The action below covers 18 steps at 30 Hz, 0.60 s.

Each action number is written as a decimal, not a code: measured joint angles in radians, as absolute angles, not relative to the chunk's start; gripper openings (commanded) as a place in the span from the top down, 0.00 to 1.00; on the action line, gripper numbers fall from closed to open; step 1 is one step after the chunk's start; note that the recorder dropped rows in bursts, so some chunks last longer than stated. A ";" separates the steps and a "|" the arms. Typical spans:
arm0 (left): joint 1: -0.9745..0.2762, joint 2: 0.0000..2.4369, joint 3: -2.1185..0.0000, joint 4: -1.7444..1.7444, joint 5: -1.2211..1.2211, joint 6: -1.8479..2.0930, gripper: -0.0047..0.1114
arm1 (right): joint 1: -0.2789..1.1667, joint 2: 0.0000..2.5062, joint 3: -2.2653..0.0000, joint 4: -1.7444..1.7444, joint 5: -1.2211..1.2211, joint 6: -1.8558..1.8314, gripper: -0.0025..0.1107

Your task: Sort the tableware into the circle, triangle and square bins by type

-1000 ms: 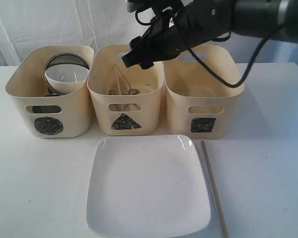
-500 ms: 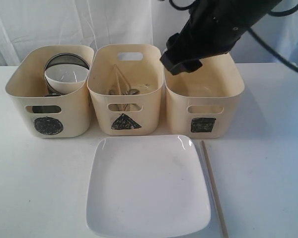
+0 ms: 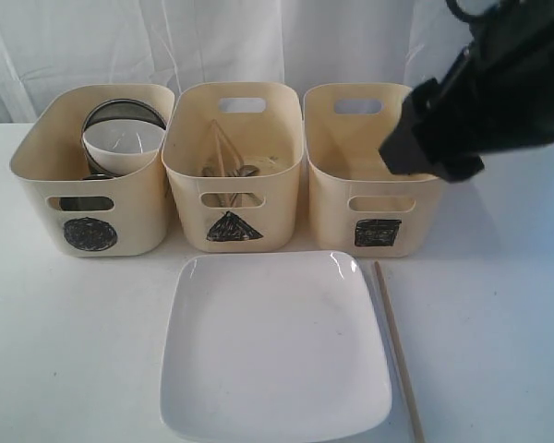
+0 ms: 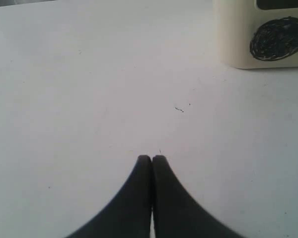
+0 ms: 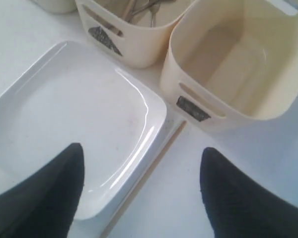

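Three cream bins stand in a row: the circle bin (image 3: pixel 37 194) holds a steel mug (image 3: pixel 125 113) and a small white bowl (image 3: pixel 122 143), the triangle bin (image 3: pixel 189 198) holds cutlery and chopsticks (image 3: pixel 226 166), and the square bin (image 3: pixel 332 212) looks empty. The large square white plate (image 3: pixel 275 346) lies in front of them, with a single wooden chopstick (image 3: pixel 397 351) along its right edge. My right gripper (image 5: pixel 141 153) hangs open and empty above the plate's corner (image 5: pixel 64 124) and the chopstick (image 5: pixel 154 158). My left gripper (image 4: pixel 151 157) is shut, empty, over bare table near the circle bin (image 4: pixel 238 44).
The white table (image 3: pixel 499 305) runs out to the right of the chopstick. A white curtain (image 3: pixel 166 37) hangs behind the bins. The dark right arm (image 3: pixel 489 92) hangs over the square bin's right side.
The right arm has swung from above the triangle bin to the right, past the square bin, with its jaws open and empty. The tableware has not moved.
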<state>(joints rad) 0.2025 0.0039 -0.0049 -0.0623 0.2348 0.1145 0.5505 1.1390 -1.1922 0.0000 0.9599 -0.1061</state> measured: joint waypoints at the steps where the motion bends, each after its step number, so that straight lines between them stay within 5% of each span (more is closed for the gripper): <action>1: 0.203 0.004 -0.005 -0.062 0.235 0.115 0.96 | 0.551 1.115 -1.157 0.000 0.952 -0.104 0.43; 18: 0.203 0.004 -0.005 -0.062 0.235 0.115 0.96 | 0.551 0.964 -0.540 0.000 0.508 -0.020 0.43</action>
<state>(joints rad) 0.2025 0.0039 -0.0049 -0.0623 0.2348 0.1145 0.5505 0.9644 -0.5395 0.0000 0.5081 -0.0203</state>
